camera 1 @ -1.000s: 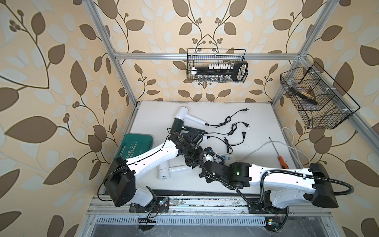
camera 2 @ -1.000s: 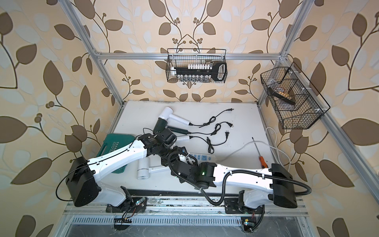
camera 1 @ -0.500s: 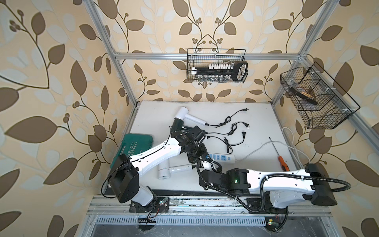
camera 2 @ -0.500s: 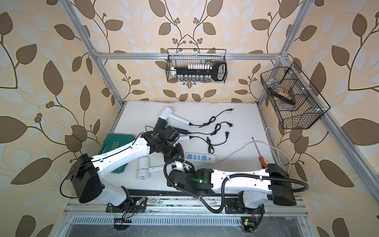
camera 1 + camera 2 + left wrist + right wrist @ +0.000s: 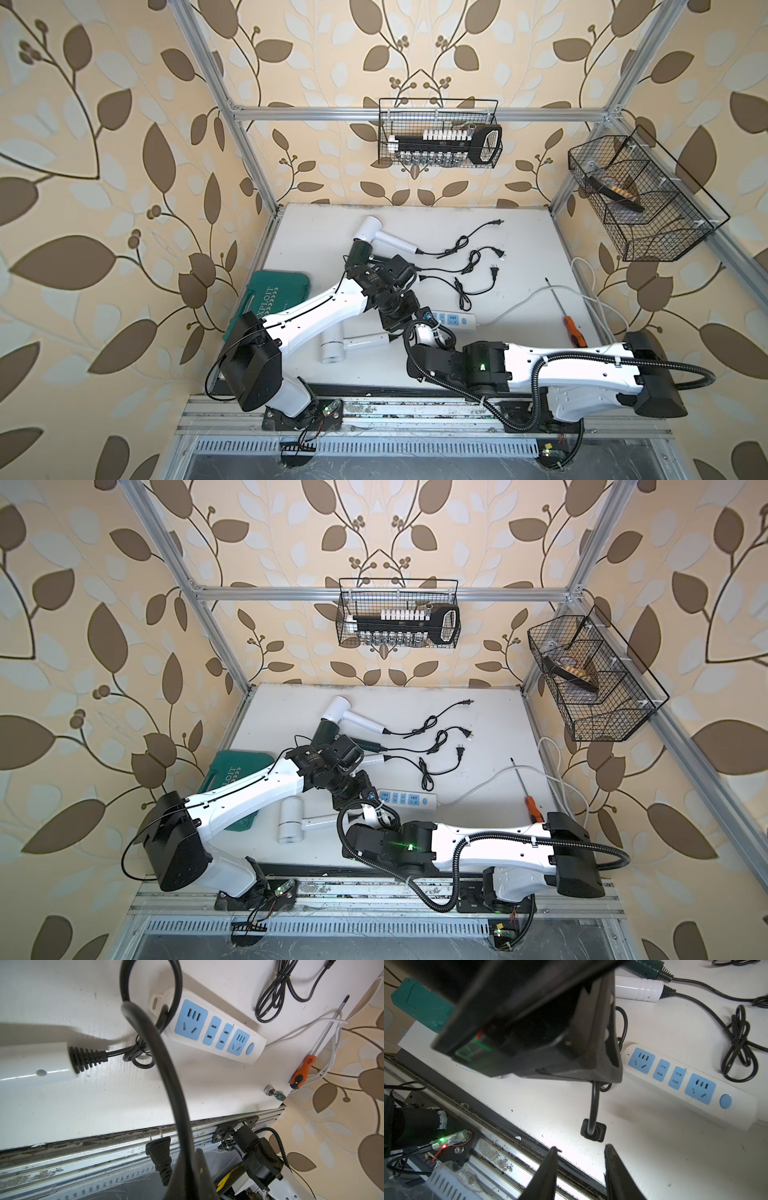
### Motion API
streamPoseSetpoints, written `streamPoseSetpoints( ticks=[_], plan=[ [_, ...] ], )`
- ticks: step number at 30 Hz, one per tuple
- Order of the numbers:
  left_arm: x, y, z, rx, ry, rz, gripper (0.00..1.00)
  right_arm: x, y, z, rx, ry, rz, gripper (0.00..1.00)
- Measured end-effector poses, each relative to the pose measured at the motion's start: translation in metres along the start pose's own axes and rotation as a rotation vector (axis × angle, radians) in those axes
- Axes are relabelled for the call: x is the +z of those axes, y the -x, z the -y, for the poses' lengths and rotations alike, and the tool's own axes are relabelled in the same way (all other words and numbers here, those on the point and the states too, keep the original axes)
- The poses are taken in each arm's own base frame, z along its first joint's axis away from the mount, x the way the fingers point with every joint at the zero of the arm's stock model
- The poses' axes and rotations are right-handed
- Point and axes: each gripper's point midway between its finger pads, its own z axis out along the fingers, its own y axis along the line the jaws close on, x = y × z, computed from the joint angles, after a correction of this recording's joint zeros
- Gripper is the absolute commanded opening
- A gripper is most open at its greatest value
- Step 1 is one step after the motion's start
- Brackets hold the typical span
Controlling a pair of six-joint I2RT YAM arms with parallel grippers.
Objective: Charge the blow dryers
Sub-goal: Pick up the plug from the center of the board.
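Note:
My left gripper (image 5: 191, 1159) is shut on the thin black cord (image 5: 166, 1068) of the near white blow dryer (image 5: 332, 353), which lies on the table. The cord's plug (image 5: 159, 1153) hangs free below the jaws, off the table. My right gripper (image 5: 581, 1146) is open just in front of that plug (image 5: 592, 1132), not touching it. Both grippers sit by the left end of the white power strip (image 5: 453, 320), whose blue sockets are all empty. Further back lie a white blow dryer (image 5: 370, 230), the dark green one (image 5: 359, 251) and a third white handle (image 5: 374, 759), cords loose.
A green case (image 5: 274, 299) lies at the table's left edge under the left arm. An orange screwdriver (image 5: 573, 328) and the strip's white cable (image 5: 519, 301) lie at the right. Two wire baskets (image 5: 440, 133) (image 5: 640, 203) hang on the walls. A small metal bit (image 5: 274, 1093) lies near the front right corner.
My left gripper has held the cord almost still, by the strip's left end. The right arm drew back toward the front edge, then came in toward the hanging plug, its jaws a little narrower.

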Motion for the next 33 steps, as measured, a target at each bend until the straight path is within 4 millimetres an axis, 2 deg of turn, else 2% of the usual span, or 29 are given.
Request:
streamPoseSetpoints(
  ticks=[8,33],
  plan=[
    [0.000,0.003,0.003,-0.020,-0.012,0.013,0.00,0.019,-0.009,0.017,0.022,-0.017,-0.036,0.34],
    [-0.001,0.008,-0.002,-0.034,0.006,0.032,0.00,0.030,-0.010,0.013,0.016,-0.029,-0.043,0.31]
  ],
)
